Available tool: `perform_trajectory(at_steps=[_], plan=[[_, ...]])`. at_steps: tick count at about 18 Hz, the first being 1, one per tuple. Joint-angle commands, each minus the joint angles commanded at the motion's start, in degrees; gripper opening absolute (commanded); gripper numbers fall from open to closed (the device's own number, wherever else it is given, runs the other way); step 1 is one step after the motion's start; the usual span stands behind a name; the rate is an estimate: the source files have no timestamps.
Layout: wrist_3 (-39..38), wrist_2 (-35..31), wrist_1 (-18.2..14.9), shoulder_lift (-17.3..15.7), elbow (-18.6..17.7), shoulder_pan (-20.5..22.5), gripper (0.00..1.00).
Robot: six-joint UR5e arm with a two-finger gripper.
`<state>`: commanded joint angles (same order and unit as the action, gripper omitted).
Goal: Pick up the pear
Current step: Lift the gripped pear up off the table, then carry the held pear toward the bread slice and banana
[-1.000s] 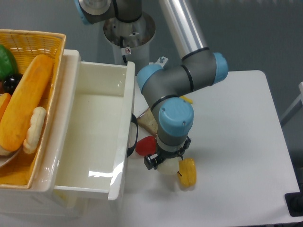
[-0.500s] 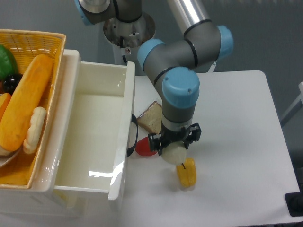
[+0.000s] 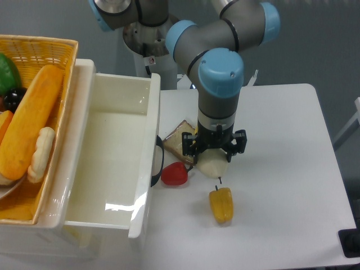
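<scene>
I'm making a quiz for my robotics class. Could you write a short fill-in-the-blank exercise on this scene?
1. The end effector is shut on the ____.
2. The yellow pepper lies on the ____.
3. The pepper beside the white bin is ____ in colour.
4. The slice of ____ lies behind the pear.

Missing words: pear; table; red; bread

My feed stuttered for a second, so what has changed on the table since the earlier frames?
The gripper, shut on the pear, has risen and carried it up in the picture, away from the yellow pepper, which now shows in full. The red pepper, the bread slice, the white bin and the basket look unmoved.
</scene>
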<state>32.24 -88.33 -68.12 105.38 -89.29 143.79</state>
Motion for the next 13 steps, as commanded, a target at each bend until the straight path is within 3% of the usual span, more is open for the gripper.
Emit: perform_trajectory(at_steps=[13], plan=[[5.2,2.1,-0.2,-2.4,-0.9,2.4,0.48]])
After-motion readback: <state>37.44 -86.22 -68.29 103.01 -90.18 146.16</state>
